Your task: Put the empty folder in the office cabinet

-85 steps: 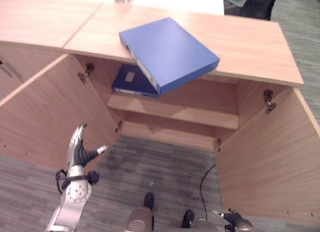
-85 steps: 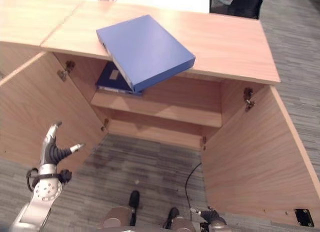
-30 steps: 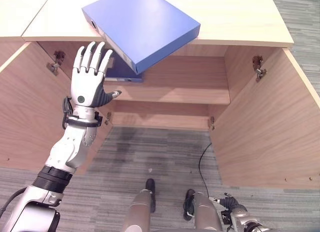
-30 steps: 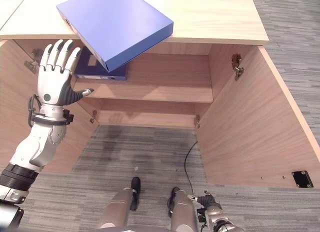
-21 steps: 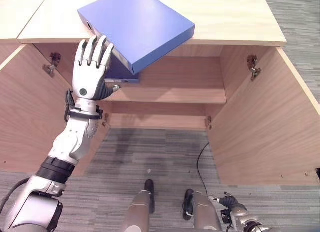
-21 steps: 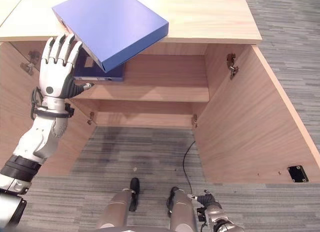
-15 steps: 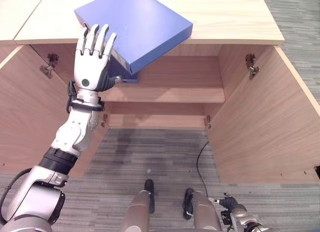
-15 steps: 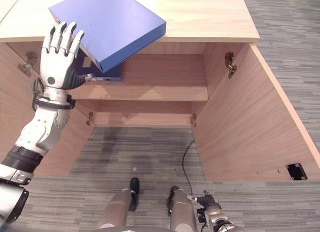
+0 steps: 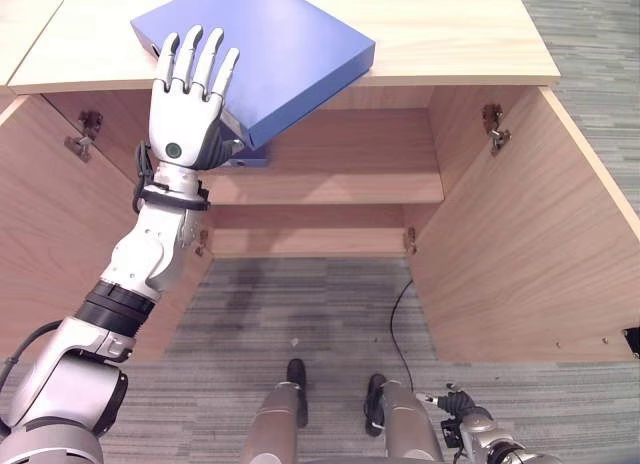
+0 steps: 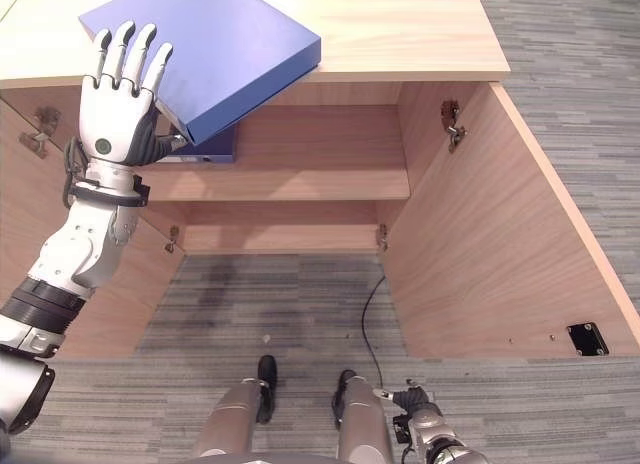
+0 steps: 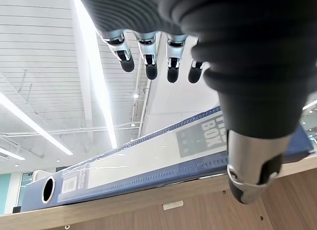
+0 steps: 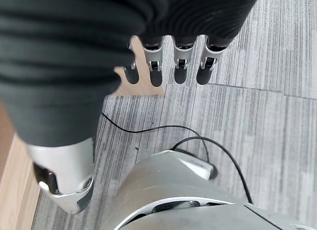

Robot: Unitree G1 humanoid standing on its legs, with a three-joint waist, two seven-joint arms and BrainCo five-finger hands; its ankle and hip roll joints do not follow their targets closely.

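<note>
On top of the open wooden cabinet (image 9: pixel 480 44), a blue folder (image 9: pixel 270 44) lies flat on the surface with one corner jutting past the front edge. From the head views, the left robot hand (image 9: pixel 185 119) is raised with its fingers (image 9: pixel 205 64) straight and spread, overlapping the folder's near left edge. Its wrist view adds the folder's spine (image 11: pixel 148 160), with a round finger hole and a label, resting on the surface's edge; the fingertips (image 11: pixel 148 69) hang apart from the spine and the thumb (image 11: pixel 252 175) grips nothing. Inside, a second blue folder (image 10: pixel 205 144) lies on the shelf (image 9: pixel 330 184). Down by the carpet (image 12: pixel 257 111), the right robot hand (image 10: pixel 410 399) hangs; its wrist view shows relaxed fingers (image 12: pixel 181 66) holding nothing.
</note>
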